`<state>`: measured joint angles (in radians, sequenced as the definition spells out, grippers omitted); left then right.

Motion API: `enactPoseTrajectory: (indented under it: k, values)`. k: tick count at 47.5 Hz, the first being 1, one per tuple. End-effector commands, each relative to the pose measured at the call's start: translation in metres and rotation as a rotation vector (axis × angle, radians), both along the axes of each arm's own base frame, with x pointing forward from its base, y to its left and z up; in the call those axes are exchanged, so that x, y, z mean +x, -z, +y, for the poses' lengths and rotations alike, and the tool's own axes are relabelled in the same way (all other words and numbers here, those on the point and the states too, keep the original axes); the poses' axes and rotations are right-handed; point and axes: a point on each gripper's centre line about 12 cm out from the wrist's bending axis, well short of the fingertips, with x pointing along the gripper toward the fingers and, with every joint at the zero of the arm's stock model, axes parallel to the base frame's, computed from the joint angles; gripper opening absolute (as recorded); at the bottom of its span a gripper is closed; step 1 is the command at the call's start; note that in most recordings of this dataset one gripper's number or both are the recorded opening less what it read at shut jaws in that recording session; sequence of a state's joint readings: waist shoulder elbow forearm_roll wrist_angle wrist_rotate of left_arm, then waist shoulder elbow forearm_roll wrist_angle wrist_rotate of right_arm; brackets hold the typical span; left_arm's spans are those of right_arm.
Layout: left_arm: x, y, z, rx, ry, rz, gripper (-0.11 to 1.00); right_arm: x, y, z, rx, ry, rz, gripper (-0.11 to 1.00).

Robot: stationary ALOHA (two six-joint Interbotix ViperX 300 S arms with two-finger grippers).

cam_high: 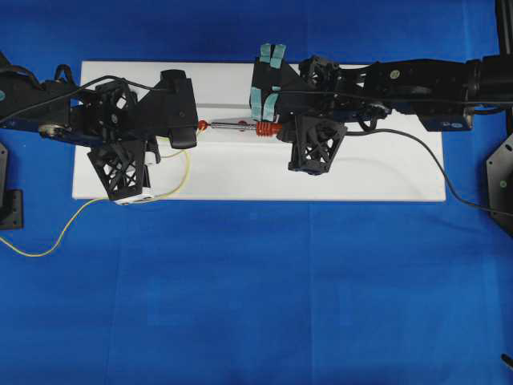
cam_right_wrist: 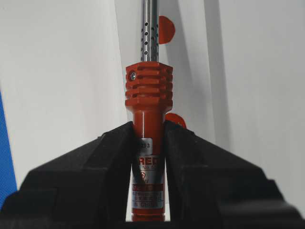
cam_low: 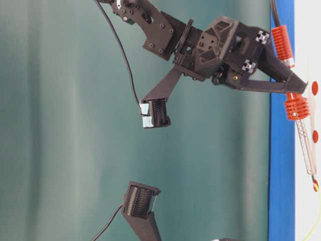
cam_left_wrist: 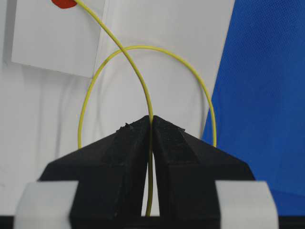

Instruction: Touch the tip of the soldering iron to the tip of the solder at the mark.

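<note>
Left wrist view puts the left hand [cam_left_wrist: 151, 125] nearest, its two black fingers pressed together on the solder [cam_left_wrist: 143, 86], a thin yellow wire that passes between them and runs up across a white board [cam_left_wrist: 57, 43] to a red mark [cam_left_wrist: 64, 3] at the top edge. A loop of the same wire curves out behind the fingers, and blue cloth [cam_left_wrist: 267, 71] covers the bench to the right.

Seen from the right wrist, the right hand [cam_right_wrist: 148, 138] is clamped on the orange-red handle of the soldering iron [cam_right_wrist: 148, 95], whose perforated silver shaft points away over the board, with red marks beside it.

From overhead, the left hand [cam_high: 186, 132] and right hand [cam_high: 276, 132] face each other across the board [cam_high: 385, 172]. The iron [cam_high: 240, 126] lies level between them, its tip toward the left hand beside a red mark [cam_high: 203, 125]. Whether tip and wire touch cannot be told. The solder [cam_high: 48, 241] trails off the board onto the cloth [cam_high: 256, 305].
</note>
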<state>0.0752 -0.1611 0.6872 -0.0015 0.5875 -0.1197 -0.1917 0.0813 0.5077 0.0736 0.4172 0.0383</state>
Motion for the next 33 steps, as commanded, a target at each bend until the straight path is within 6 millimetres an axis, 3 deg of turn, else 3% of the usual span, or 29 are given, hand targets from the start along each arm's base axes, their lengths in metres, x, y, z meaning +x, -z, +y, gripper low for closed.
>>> enactPoseTrajectory:
  k: [1,17,33]
  values:
    - [0.004,-0.009,0.001,0.005,-0.001,-0.032,0.02,0.003,-0.009,0.0,-0.008,-0.003,-0.03,0.06]
    - [0.002,-0.018,0.001,0.01,0.006,-0.058,0.02,0.004,-0.009,0.0,-0.009,-0.003,-0.033,0.06]
    - [-0.028,-0.052,-0.001,0.02,0.006,-0.172,0.02,0.004,-0.009,0.0,-0.009,-0.003,-0.034,0.06]
